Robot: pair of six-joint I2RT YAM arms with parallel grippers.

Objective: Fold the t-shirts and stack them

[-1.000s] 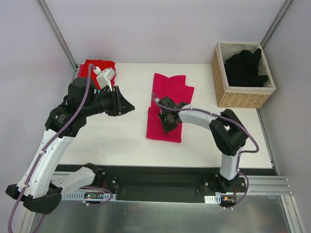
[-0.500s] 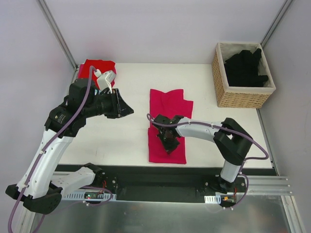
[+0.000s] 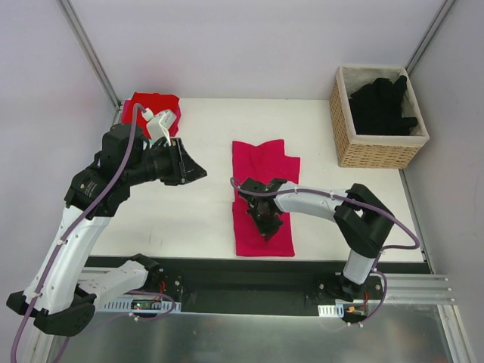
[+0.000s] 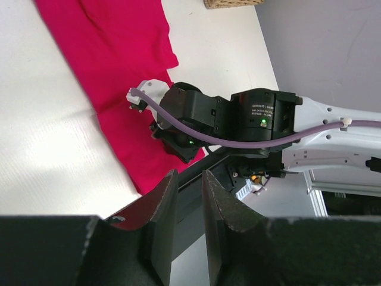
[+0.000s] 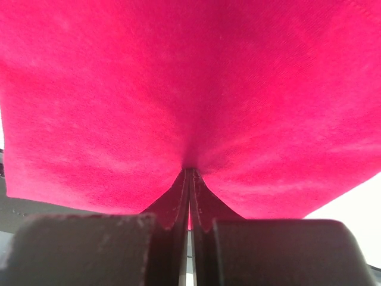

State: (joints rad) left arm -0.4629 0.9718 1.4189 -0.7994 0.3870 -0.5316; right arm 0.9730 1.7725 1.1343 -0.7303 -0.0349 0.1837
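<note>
The right tool point(image 3: 265, 218), pinched shut on the magenta t-shirt point(image 3: 261, 162), is dragging it toward the bench's point(image 3: 197, 219) near edge, probably straightening it for folding, while the left tool point(image 3: 193, 168) is hovering slightly open, empty.

Drags the magenta-pink t-shirt point(image 3: 265, 162) toward the near side of the table point(image 3: 189, 219) with the right gripper point(image 3: 266, 224), now well nearer than a second ago. Puts the shirt's near hem just at the table's near edge and pulls its far end away from the far edge. Stretches the cloth longer, its near end slightly further right. Carries the right elbow nearer and rightward. Keeps the left gripper point(image 3: 198, 171) almost still.
</note>
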